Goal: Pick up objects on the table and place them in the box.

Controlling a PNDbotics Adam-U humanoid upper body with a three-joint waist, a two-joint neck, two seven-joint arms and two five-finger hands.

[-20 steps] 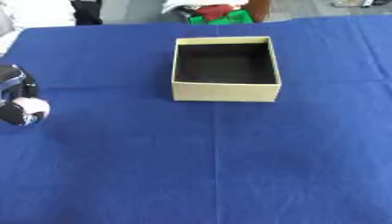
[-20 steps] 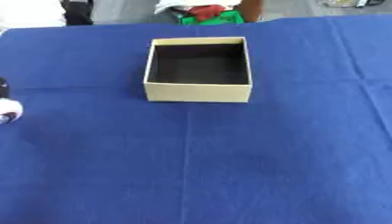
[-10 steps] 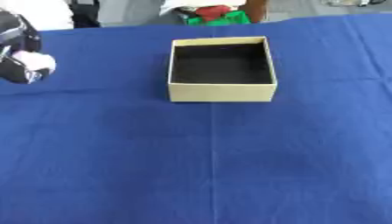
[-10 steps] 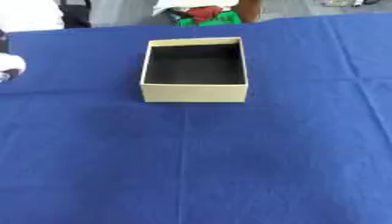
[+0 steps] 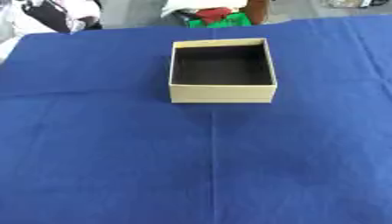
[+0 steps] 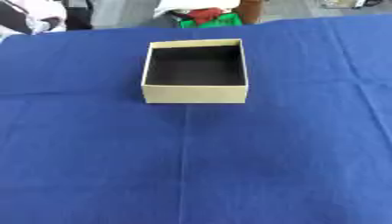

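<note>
A shallow cardboard box (image 5: 222, 93) with a dark inside stands open on the blue tablecloth (image 5: 214, 166), a little beyond the middle. Nothing shows inside it. No loose object lies on the cloth. A blurred black and white shape, my left hand (image 5: 47, 14), shows at the upper left corner, past the table's far left edge and well away from the box. Whether it holds anything cannot be made out. My right hand appears in neither view.
Beyond the far edge of the table lie red and green things (image 5: 222, 16) under something white. The cloth has fold creases running down its middle and across it.
My left hand, with something white at it, has risen from the left edge of the table to the upper left corner. The box has stayed put.
</note>
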